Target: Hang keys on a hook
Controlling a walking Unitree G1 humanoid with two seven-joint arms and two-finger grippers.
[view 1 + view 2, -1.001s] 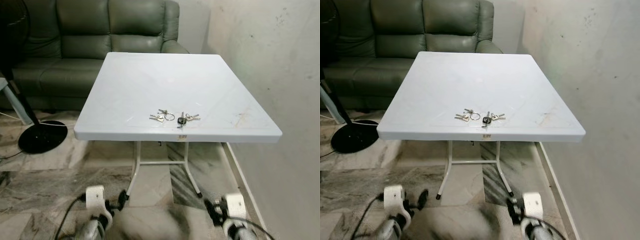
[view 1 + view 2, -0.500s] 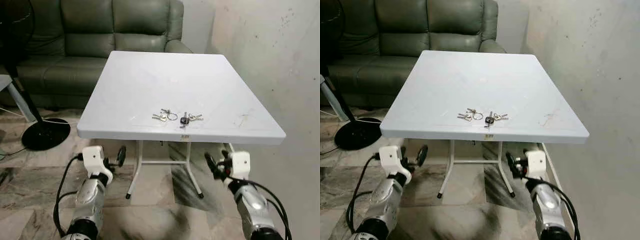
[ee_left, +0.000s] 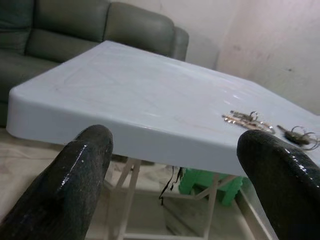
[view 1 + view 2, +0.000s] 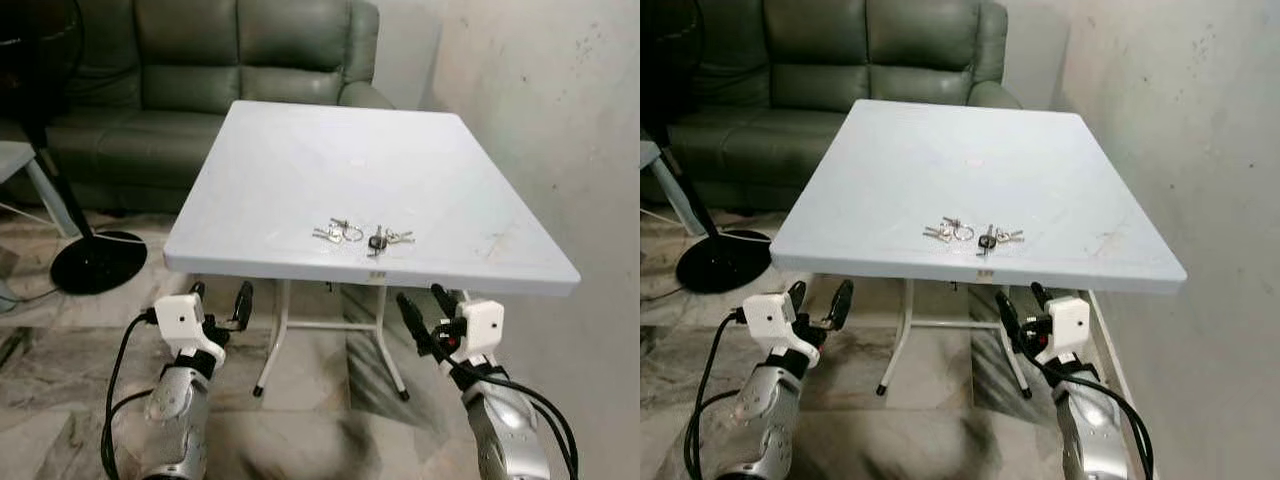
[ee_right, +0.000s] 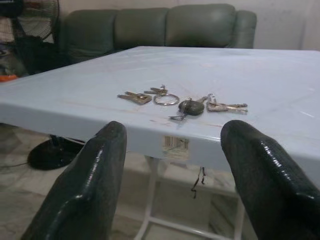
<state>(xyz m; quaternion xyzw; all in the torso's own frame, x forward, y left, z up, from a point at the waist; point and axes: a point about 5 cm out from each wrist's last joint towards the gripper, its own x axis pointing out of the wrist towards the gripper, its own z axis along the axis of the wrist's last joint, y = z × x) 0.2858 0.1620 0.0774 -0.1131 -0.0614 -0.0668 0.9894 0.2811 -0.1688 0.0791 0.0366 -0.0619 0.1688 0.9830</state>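
Observation:
Two small bunches of keys lie near the front edge of a white table (image 4: 330, 150): a ring with silver keys (image 4: 338, 232) and, to its right, a bunch with a black fob (image 4: 380, 239). Both grippers are just in front of the table's front edge, pointing toward it. My left gripper (image 4: 220, 298) is open, in front of the left part of the table. My right gripper (image 4: 423, 302) is open too, just in front and to the right of the keys. The right wrist view looks across the table edge at the keys (image 5: 182, 102) between its fingers (image 5: 90, 185). Seen from the left wrist, the keys (image 3: 250, 119) are farther off.
A green sofa (image 4: 200, 60) stands behind the table. A black fan base (image 4: 95, 262) sits on the marble floor at the left. A pale wall (image 4: 560, 120) runs close along the table's right side. White table legs (image 4: 275, 335) stand between my arms.
Both arms have risen from the bottom of the picture up toward the table's front edge. The camera has shifted slightly; the keys lie as before.

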